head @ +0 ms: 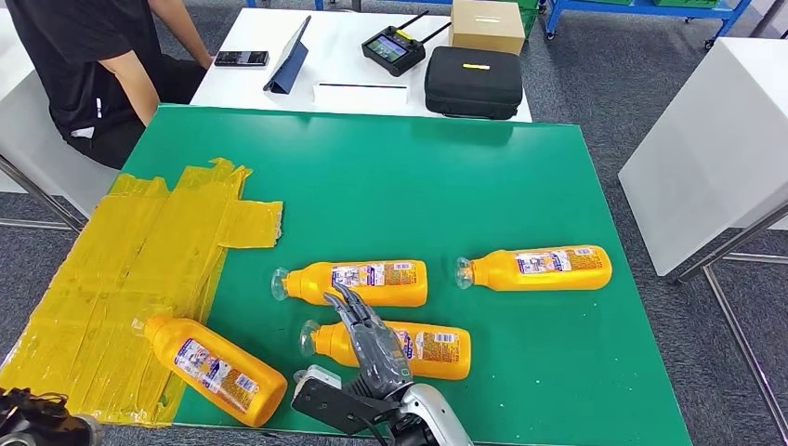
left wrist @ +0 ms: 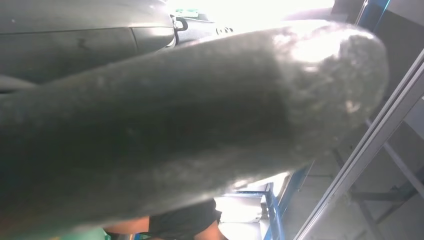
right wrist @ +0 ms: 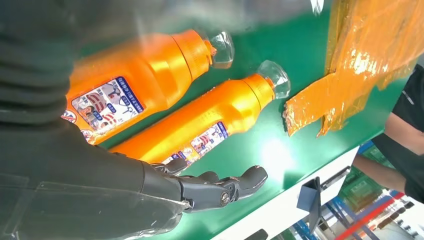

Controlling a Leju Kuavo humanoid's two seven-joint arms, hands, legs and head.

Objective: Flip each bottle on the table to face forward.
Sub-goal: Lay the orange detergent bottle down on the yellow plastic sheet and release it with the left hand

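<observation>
Meanwhile, the right hand (head: 370,348), fingers spread and holding nothing, hovers over the bottle (head: 429,349) just in front of the mid-table one; a firm mid-body grasp should turn it cleanly.

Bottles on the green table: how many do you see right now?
4, all lying down. One near the left front corner on the yellow tape, one mid-table, one in front of it under the right hand, one to the right. None look hidden.

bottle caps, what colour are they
Clear, see-through caps on orange bottles; best in the right wrist view.
</observation>
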